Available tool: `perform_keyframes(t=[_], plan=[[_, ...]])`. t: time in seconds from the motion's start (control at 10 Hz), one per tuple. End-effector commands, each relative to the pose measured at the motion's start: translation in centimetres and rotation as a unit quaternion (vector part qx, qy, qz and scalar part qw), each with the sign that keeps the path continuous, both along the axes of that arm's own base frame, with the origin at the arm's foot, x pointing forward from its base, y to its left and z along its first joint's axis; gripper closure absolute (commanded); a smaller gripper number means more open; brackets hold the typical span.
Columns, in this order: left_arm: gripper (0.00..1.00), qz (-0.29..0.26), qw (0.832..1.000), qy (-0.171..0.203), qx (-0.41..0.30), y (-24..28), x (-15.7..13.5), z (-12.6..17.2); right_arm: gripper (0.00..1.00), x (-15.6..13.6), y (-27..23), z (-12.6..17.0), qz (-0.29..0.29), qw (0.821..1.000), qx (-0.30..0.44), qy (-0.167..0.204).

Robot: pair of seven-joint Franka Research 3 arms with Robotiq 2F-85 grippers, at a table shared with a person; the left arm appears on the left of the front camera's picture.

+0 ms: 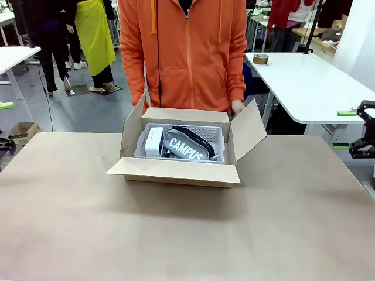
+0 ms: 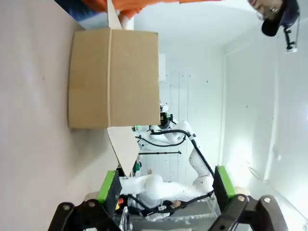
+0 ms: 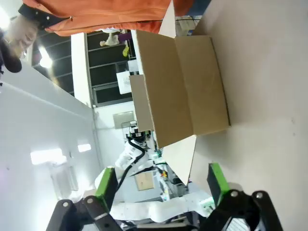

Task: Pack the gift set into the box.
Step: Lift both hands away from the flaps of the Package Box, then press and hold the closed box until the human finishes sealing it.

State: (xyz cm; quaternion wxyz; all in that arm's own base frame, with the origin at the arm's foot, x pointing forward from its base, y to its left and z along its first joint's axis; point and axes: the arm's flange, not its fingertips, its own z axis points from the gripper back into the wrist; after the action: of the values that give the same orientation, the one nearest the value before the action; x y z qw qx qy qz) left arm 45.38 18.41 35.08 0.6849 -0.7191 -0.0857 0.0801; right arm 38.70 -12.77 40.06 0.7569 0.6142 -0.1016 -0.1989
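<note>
Gift set (image 1: 205, 133) lies inside the open box (image 1: 176, 171) on the worktop (image 1: 176, 234), with a person standing just behind. It looks light: the perforated tray seems stiff, but the loose items on top may slide, so its long rims suit gripping. Left end effector (image 2: 164, 185) and right end effector (image 3: 161, 183) both gape open, holding nothing.

This looks like a robotics lab or workshop hall. The work table (image 1: 187, 234), covered in brown paper, stands on a bare grey floor (image 1: 88, 111). Beyond its far right corner is a white bench (image 1: 310, 88) carrying a roll of packing tape (image 1: 261, 58). Beyond its far left are another white table (image 1: 14, 57) and a small cardboard box (image 1: 22, 130) on the floor. Plain white walls (image 2: 250, 120) and bright ceiling lights (image 3: 45, 60) surround it.
</note>
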Motion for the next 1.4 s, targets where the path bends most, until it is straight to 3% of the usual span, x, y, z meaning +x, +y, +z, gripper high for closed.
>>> perform_keyframes(t=[0.0, 1.3], plan=[[0.00, -0.018, 0.997, -0.073, 0.033, 0.35, -3.08, 4.18, 0.00, -0.08, 1.71, 4.07, 0.007, 0.998, -0.046, -0.030], [0.00, -0.018, 0.997, -0.073, 0.033, 0.35, -3.08, 4.18, 0.00, -0.08, 1.71, 4.07, 0.007, 0.998, -0.046, -0.030]])
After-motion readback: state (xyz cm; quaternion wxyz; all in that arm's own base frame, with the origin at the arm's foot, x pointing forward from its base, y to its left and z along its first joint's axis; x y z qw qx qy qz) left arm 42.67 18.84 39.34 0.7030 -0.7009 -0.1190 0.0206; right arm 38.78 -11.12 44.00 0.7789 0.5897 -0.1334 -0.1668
